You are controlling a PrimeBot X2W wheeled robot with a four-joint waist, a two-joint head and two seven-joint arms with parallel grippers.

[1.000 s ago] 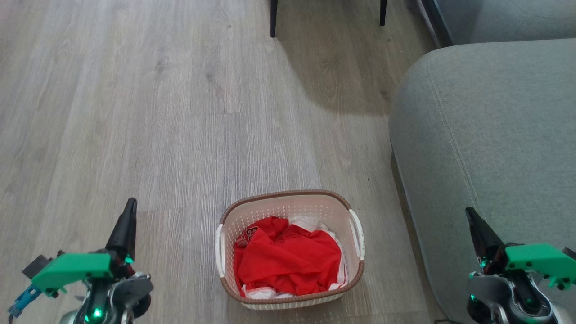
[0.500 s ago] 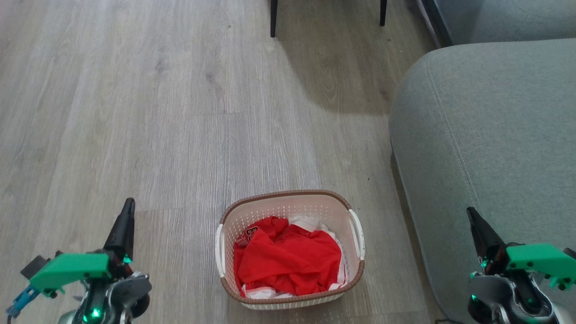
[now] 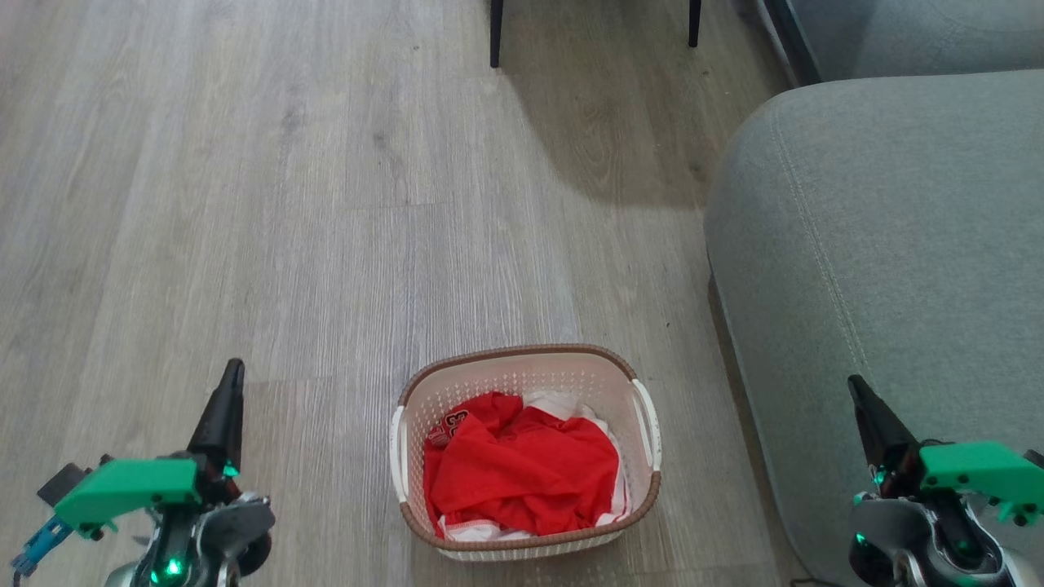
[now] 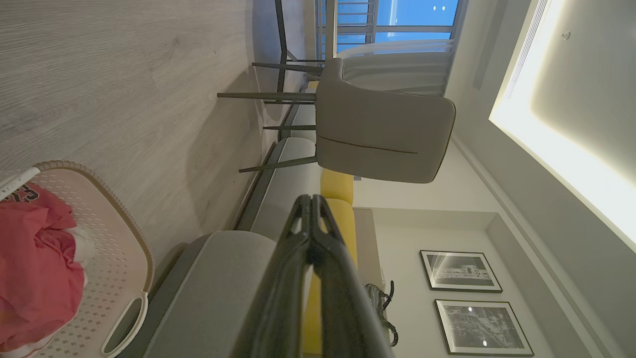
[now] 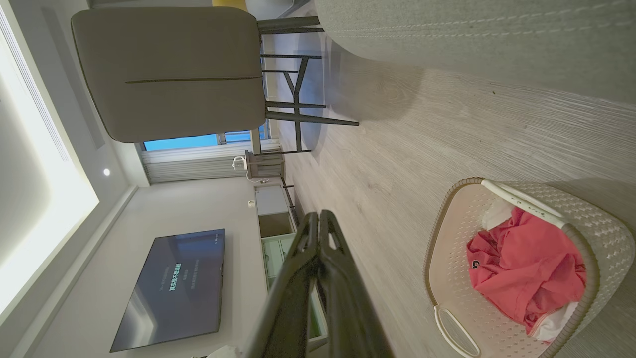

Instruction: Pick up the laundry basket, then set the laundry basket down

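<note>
The laundry basket [image 3: 522, 364], cream with perforated walls, a brown rim and white side handles, stands on the wooden floor at the lower middle of the head view. Red and white clothes [image 3: 522, 469] lie inside it. My left gripper [image 3: 232, 373] hangs to the basket's left, well apart from it, fingers pressed together and empty. My right gripper [image 3: 854, 386] hangs to the basket's right over the sofa's edge, also shut and empty. The basket [image 4: 99, 238] appears at the lower left of the left wrist view and the basket [image 5: 447, 278] at the lower right of the right wrist view.
A grey sofa [image 3: 881, 269] fills the right side, close to the basket's right handle. Dark chair legs [image 3: 495, 33] stand at the far end of the floor. A grey chair [image 4: 382, 134] and a wall television [image 5: 169, 288] stand farther off.
Both grippers have stayed still; the basket has stayed where it was.
</note>
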